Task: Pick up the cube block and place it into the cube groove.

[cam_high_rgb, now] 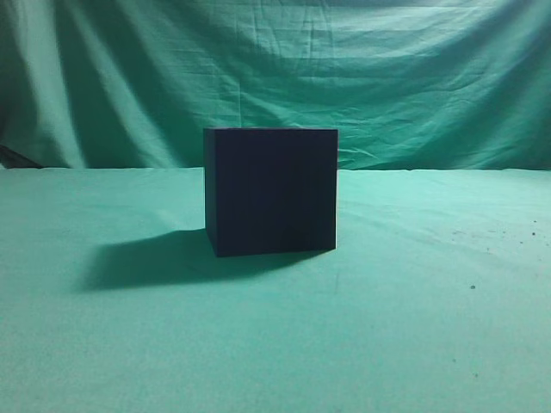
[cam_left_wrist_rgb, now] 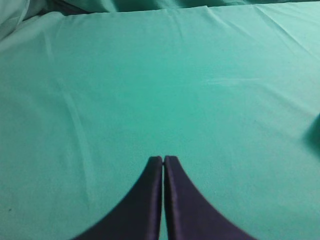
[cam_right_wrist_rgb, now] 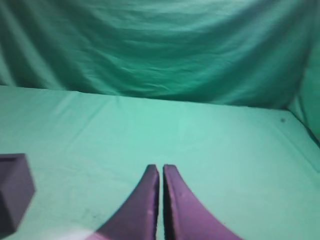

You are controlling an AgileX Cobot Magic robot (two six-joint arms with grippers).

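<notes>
The cube groove (cam_high_rgb: pixel 271 191) is a large dark purple-navy box standing upright on the green cloth in the middle of the exterior view. A dark purple box corner at the left edge of the right wrist view (cam_right_wrist_rgb: pixel 12 192) looks like the same box, cut off by the frame. The cube block shows in no view. My left gripper (cam_left_wrist_rgb: pixel 163 159) is shut and empty over bare green cloth. My right gripper (cam_right_wrist_rgb: pixel 160 167) is shut and empty, to the right of the box and apart from it. Neither gripper shows in the exterior view.
Green cloth covers the table (cam_high_rgb: pixel 413 327) and hangs as a backdrop (cam_high_rgb: pixel 387 77) behind it. The box casts a shadow (cam_high_rgb: pixel 146 262) to its left. A dark patch (cam_left_wrist_rgb: pixel 316 132) touches the right edge of the left wrist view.
</notes>
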